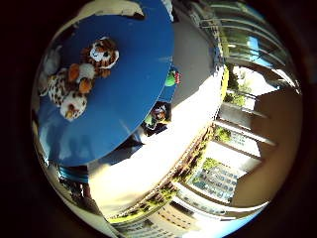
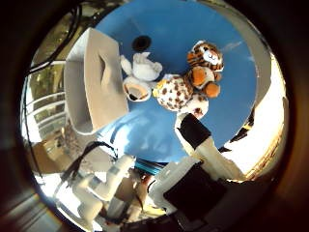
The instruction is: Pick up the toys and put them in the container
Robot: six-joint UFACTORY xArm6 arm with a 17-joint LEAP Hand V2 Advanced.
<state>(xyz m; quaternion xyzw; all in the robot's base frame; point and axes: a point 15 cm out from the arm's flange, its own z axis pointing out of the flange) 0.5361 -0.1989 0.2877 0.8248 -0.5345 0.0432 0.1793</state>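
Note:
Three plush toys lie together on a round blue table [image 2: 159, 29]: an orange striped tiger [image 2: 205, 60], a brown-spotted leopard [image 2: 176, 94] and a white animal [image 2: 141, 72] lying on its side. A beige open container [image 2: 94, 79] stands on the table right beside the white toy. My hand [image 2: 193, 159] hovers above the table's edge, apart from the toys. One white and black finger [image 2: 193, 130] reaches out straight towards the leopard without touching it; the other fingers [image 2: 104, 186] look relaxed and hold nothing.
A small black round object [image 2: 141, 42] sits on the table beyond the white toy. Beside the table, lower down, lie colourful items [image 1: 171, 78] and a dark bundle [image 1: 158, 116] on a pale sunlit floor. Railings and buildings stand beyond.

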